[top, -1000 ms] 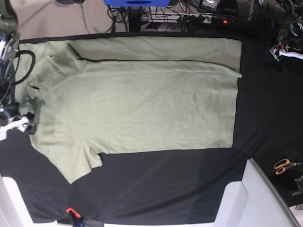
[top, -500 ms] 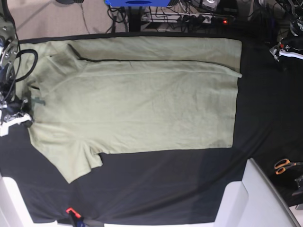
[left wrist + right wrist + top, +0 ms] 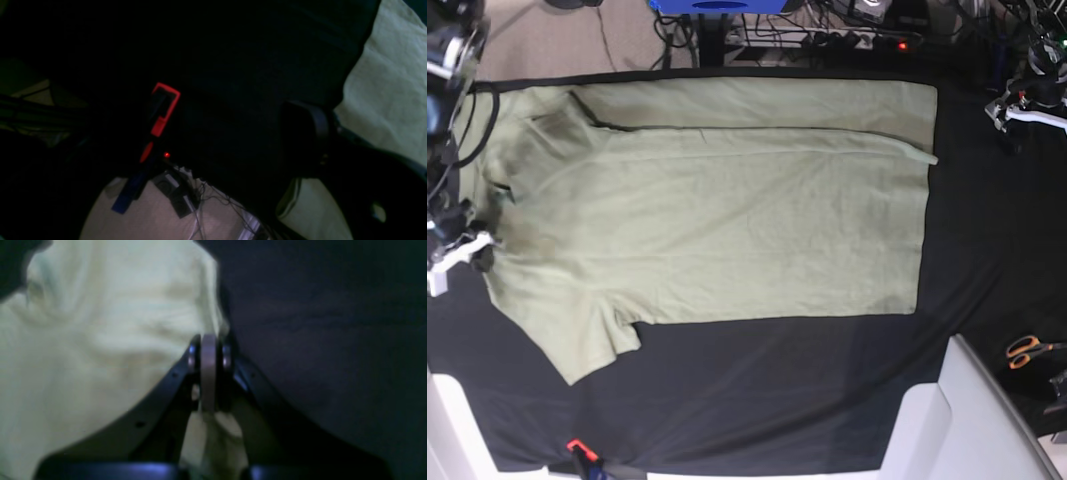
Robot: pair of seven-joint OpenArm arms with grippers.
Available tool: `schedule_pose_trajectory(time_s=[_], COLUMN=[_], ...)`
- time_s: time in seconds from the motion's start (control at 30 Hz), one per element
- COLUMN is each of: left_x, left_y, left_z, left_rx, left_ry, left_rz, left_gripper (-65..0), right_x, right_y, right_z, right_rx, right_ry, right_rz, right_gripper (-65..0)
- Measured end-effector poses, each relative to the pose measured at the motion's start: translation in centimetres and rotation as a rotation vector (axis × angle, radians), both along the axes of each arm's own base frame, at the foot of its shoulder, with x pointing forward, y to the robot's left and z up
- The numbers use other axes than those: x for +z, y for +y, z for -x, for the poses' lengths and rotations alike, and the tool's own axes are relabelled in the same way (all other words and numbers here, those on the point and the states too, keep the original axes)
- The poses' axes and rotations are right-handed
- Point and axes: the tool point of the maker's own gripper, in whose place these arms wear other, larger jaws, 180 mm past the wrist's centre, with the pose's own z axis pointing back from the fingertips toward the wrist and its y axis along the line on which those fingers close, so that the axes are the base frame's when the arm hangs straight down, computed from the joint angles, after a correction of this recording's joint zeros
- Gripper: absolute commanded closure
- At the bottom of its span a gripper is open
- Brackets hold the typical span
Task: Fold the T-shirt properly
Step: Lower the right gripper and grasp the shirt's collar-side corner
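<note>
T-shirt (image 3: 717,220) is lying flat on the black table cloth (image 3: 827,390), collar end toward the base view's left, hem toward the right, far long side already folded in over the body, near sleeve (image 3: 587,335) sticking out toward the front edge. Right gripper (image 3: 208,350) is sitting at the shirt's left edge near the collar/shoulder, jaws pressed together and pinching a bit of the pale green fabric; right wrist view is showing cloth bunched between and behind the fingers (image 3: 190,356), dark table cloth to the right of it, view is blurry. In base view the right gripper (image 3: 467,250) is touching the shirt edge. Left gripper (image 3: 1017,105) is hanging over bare table cloth at the far right corner, well apart from the shirt's hem, jaws standing wide, holding nothing; left wrist view is mostly dark, showing one finger (image 3: 305,133) with shirt fabric at the frame's right edge and a red-and-blue clamp (image 3: 156,126) on the table edge. Orange-handled scissors (image 3: 1030,351) are lying off to the right, near a white panel (image 3: 967,420).
</note>
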Motion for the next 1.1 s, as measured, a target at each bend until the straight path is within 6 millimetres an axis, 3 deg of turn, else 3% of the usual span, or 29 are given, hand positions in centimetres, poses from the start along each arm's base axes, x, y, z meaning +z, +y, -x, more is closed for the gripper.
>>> schedule_pose_trajectory(time_s=[0.17,0.33,0.43,0.53,0.63,0.7,0.77,0.93,1.03,1.1], left_x=[0.0,0.0,0.0,0.0,0.0,0.0,0.0,0.0,0.0,0.0], left_y=[0.0,0.0,0.0,0.0,0.1,0.0,0.1,0.1,0.1,0.1], left_z=[0.0,0.1,0.1,0.0,-0.1,-0.1,-0.1,-0.1,-0.1,-0.1], left_rx=[0.001,0.000,0.000,0.000,0.001,0.001,0.002,0.001,0.000,0.000], left_ry=[-0.001,0.002,0.001,-0.001,-0.003,-0.002,-0.001,-0.001,-0.002,-0.001], left_rz=[0.001,-0.001,-0.002,-0.002,-0.001,0.000,-0.001,0.000,-0.002,-0.002], left_gripper=[-60.9,-60.9,-60.9,-60.9,-60.9,-60.9,-60.9,-60.9,-60.9,-60.9], right_x=[1.3,0.7,1.0,0.4,0.5,1.9,2.6,3.0,1.9,1.0], right_y=[1.9,2.4,2.7,3.1,2.9,2.7,2.6,2.5,1.4,0.8], right_z=[1.5,6.1,7.1,8.0,8.5,7.7,6.6,1.7,-1.7,-2.9], right_rx=[0.037,0.030,0.043,0.056,0.063,0.064,0.063,0.049,-0.011,-0.044], right_ry=[0.058,0.167,0.198,0.257,0.281,0.237,0.211,0.144,0.123,0.118], right_rz=[0.019,0.056,0.068,0.059,0.083,0.104,0.106,0.042,-0.062,-0.122], right_gripper=[0.0,-0.2,-1.1,-9.0,-26.1,-38.4,-44.9,-45.3,-45.3,-45.3])
